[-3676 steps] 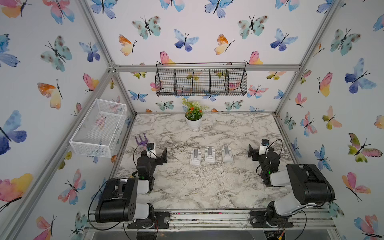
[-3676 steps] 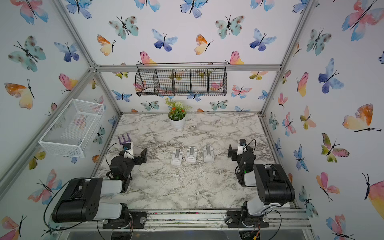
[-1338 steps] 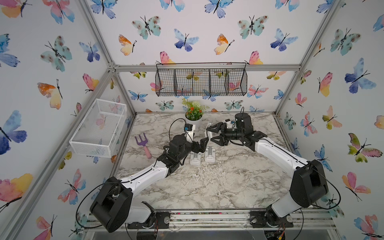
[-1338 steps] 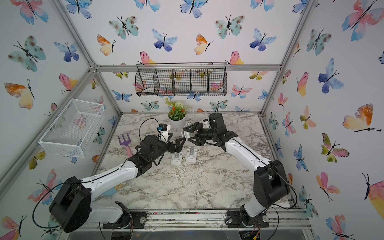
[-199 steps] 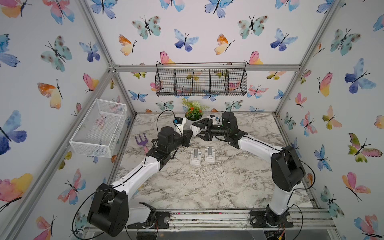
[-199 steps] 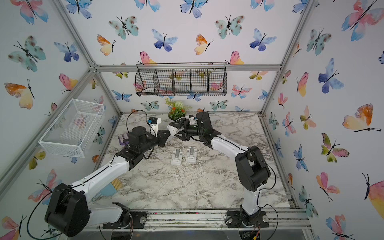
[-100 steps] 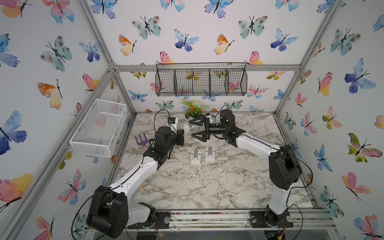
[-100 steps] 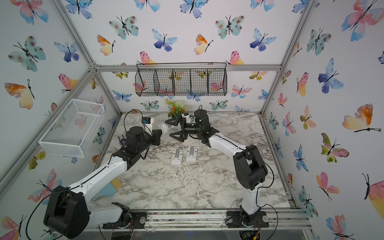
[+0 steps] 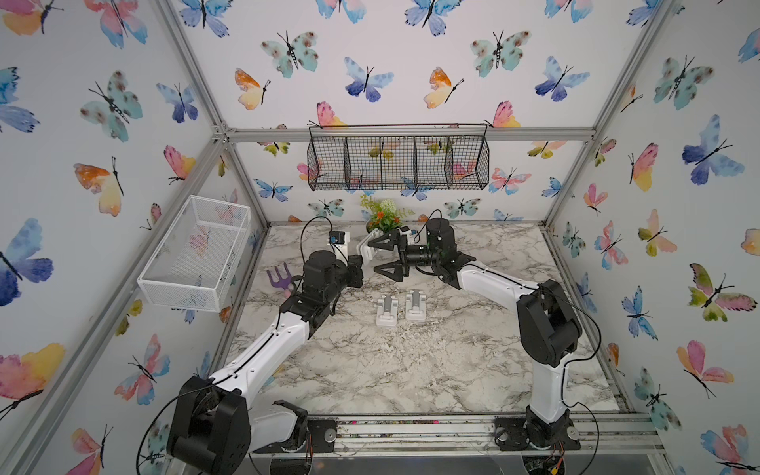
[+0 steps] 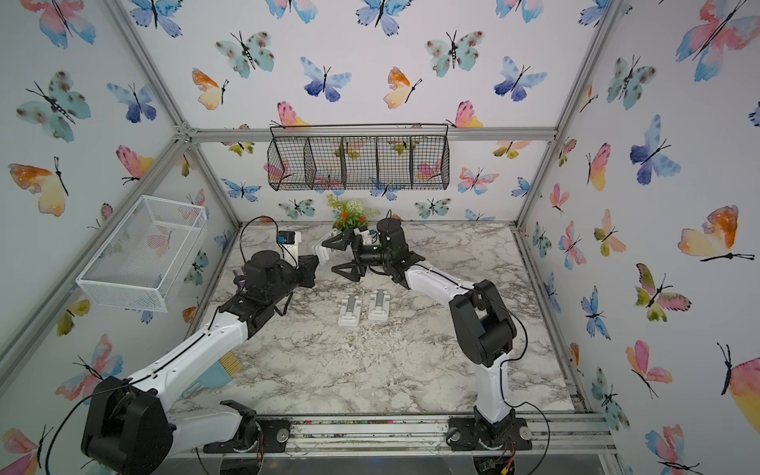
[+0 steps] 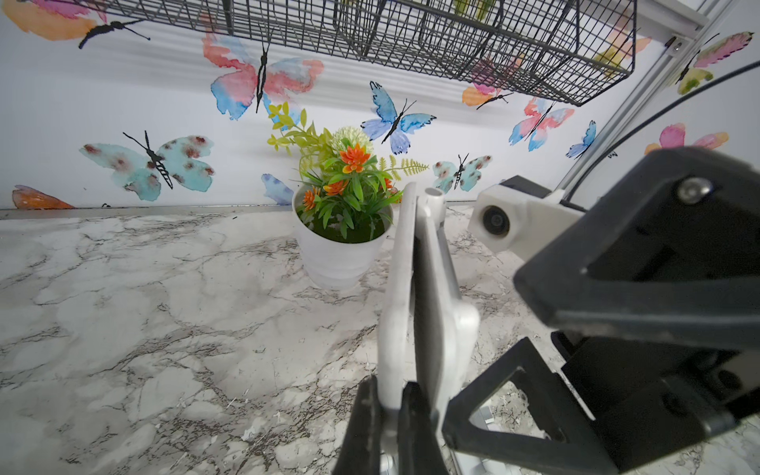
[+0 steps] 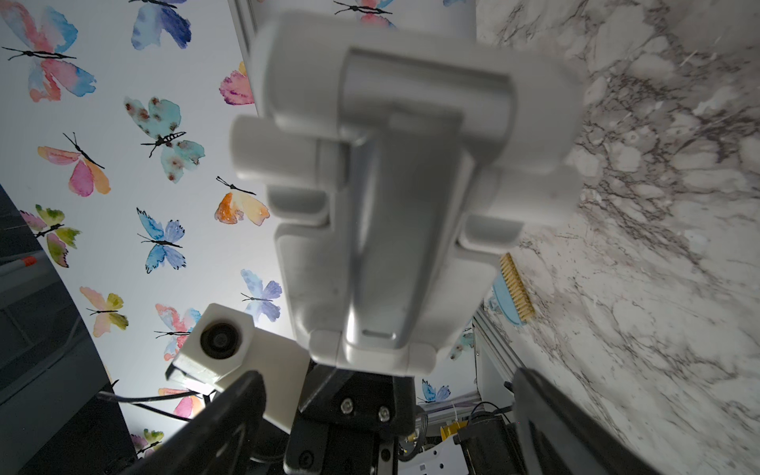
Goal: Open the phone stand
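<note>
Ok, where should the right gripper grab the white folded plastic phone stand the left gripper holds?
On the phone stand, probably the free leaf's far end by the hinge barrel. The left gripper seems to pinch the other leaf's bottom, and the open right gripper faces the free leaf, so approach from there.

Lifted from the right-arm end of a row of three in front of the potted plant (image 9: 384,214), the phone stand (image 9: 367,246) now hangs in the air just beside the plant, pinched in the left gripper (image 9: 358,261). Only two other stands (image 9: 387,309) are left in front of the plant. Both arms, first folded far back from the plant, have reached up to it. In the last second, the right gripper (image 9: 380,257) has spread its jaws wide, facing the stand.
</note>
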You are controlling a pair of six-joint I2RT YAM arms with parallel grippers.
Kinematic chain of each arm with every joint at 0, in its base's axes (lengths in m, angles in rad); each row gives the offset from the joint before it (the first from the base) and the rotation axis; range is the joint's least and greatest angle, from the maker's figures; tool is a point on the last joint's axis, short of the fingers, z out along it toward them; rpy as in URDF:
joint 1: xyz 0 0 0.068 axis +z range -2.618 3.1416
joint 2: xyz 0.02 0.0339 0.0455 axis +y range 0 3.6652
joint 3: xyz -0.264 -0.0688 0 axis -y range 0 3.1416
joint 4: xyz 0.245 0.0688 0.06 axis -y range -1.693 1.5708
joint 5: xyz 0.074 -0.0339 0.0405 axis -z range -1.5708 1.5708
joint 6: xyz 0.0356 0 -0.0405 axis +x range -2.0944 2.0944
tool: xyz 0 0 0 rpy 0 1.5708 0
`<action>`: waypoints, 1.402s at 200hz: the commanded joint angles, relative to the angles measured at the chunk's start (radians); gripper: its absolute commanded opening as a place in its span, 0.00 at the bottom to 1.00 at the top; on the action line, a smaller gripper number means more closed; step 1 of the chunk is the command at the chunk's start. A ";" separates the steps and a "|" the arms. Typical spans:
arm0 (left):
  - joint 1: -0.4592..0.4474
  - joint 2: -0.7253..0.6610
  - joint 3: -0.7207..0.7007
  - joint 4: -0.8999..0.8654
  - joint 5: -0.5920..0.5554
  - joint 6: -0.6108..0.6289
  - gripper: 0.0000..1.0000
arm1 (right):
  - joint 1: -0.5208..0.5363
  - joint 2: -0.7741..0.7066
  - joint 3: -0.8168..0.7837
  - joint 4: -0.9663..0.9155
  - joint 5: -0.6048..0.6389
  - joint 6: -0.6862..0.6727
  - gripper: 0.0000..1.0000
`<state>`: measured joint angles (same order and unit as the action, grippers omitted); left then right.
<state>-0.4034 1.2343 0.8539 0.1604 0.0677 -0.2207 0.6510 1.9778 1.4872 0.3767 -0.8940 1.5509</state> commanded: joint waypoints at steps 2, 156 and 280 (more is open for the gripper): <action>-0.010 -0.024 0.002 0.034 -0.006 0.002 0.00 | 0.013 0.016 0.031 0.019 -0.010 -0.026 0.98; -0.064 0.000 0.024 0.019 -0.078 0.025 0.00 | 0.015 0.000 0.033 -0.027 -0.032 -0.072 0.37; -0.011 0.101 0.028 0.068 -0.197 0.089 0.00 | -0.023 -0.192 -0.088 -0.079 -0.058 -0.053 0.20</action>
<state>-0.4763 1.2911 0.8692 0.2169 0.0193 -0.1791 0.6350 1.8957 1.4269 0.3088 -0.8486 1.4982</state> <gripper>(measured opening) 0.080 0.661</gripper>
